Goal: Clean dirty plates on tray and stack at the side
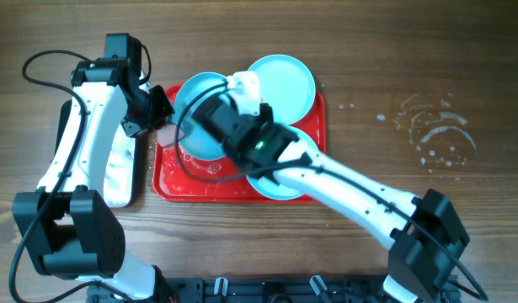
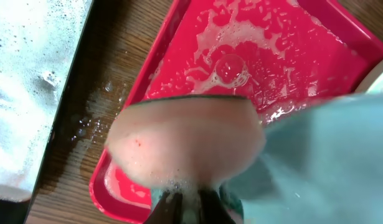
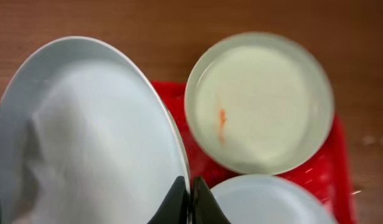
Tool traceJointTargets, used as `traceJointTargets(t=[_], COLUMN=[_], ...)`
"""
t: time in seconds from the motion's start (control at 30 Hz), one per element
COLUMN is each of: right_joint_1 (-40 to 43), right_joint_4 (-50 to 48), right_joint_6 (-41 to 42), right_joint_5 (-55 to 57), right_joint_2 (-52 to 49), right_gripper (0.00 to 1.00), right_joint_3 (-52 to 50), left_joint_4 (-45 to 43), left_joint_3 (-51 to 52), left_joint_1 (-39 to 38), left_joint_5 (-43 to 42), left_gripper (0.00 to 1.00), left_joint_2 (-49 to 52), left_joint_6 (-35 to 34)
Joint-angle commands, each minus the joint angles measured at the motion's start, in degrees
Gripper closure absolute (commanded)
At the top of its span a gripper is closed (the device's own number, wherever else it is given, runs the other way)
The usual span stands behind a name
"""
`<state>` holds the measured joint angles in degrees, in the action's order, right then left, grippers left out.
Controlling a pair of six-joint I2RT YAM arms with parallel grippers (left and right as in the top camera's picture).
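The red tray (image 1: 170, 187) lies at the table's middle, wet and soapy (image 2: 253, 56). My right gripper (image 3: 190, 193) is shut on the rim of one plate (image 1: 201, 118), holding it tilted over the tray's left part; it fills the left of the right wrist view (image 3: 85, 137). My left gripper (image 2: 190, 208) is shut on a pink sponge (image 2: 185, 143) with a green back, pressed against that plate (image 2: 328, 162). A second plate (image 1: 284, 84) with a brownish speck (image 3: 221, 121) sits at the tray's far right. A third plate (image 1: 275, 187) lies at the tray's near edge, partly under my right arm.
A silver metal pan (image 1: 124, 172) with foamy water (image 2: 29, 81) stands left of the tray, under my left arm. Water drops (image 1: 435, 135) spot the wood at the right.
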<state>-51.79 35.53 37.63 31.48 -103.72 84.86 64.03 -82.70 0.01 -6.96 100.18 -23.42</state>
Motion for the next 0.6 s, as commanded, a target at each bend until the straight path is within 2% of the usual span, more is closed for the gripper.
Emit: traceJointTargets(t=[0.0, 0.17, 0.4, 0.57], right_joint_1=[3.58, 5.66, 9.62, 14.01], right_joint_4=[-1.09, -4.63, -6.14, -8.92], right_joint_6=[4.59, 4.37, 4.55, 4.59], right_joint_5=[-20.46, -30.14, -32.52, -32.44], right_joint_2=[-5.44, -13.31, -15.87, -15.98], right_gripper=[0.96, 0.96, 0.96, 0.96], right_joint_3=[-0.13, -0.13, -0.13, -0.13], left_joint_4=[-0.98, -2.89, -12.17, -13.25], left_joint_3=[-0.81, 0.37, 14.05, 16.55], left_joint_1=[-0.17, -1.84, -7.32, -7.96], left_joint_5=[-0.72, -0.92, -0.87, -0.90], left_gripper=[0.96, 0.96, 0.96, 0.96], left_joint_2=[0.13, 0.13, 0.13, 0.13], left_joint_6=[0.68, 0.68, 0.63, 0.46])
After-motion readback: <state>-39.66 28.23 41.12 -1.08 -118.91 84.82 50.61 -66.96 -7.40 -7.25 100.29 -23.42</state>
